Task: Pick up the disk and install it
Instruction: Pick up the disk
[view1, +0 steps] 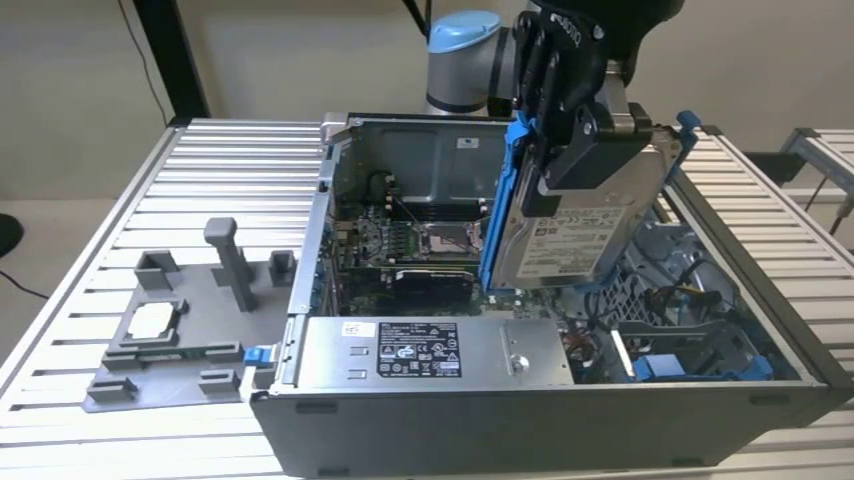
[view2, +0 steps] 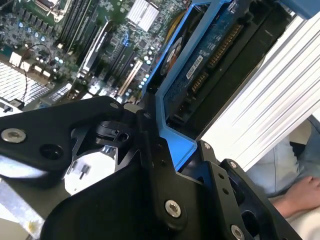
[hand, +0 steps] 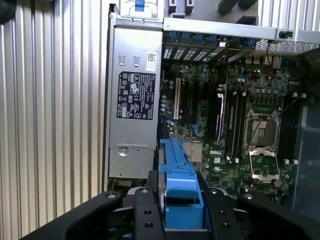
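Holding entry: pincer (view1: 587, 158), closed on the upper end of the disk (view1: 571, 235) and clamping its blue bracket (hand: 181, 200) from both sides.

Disk: hangs upright over the open case (view1: 561, 410), touching nothing but the pincer. Its label faces the exterior view's camera. The board face (view2: 197, 65) and connector (view2: 225, 42) appear in the second wrist view.

Handling, as judged:
- Rigid, dense for its size, and sensitive to knocks.
- Smooth metal faces are apt to slip.
- The bracket rails are the sound hold, keeping clear of the board face and connector.

Beneath, inside the case: power supply (view1: 400, 350) and motherboard (hand: 200, 110), with blue bay fittings (view1: 661, 365) toward the exterior view's right.

Farther, at the exterior view's left: grey fixture (view1: 180, 385) carrying a small chip (view1: 151, 320), set on the slatted counter (view1: 227, 170).
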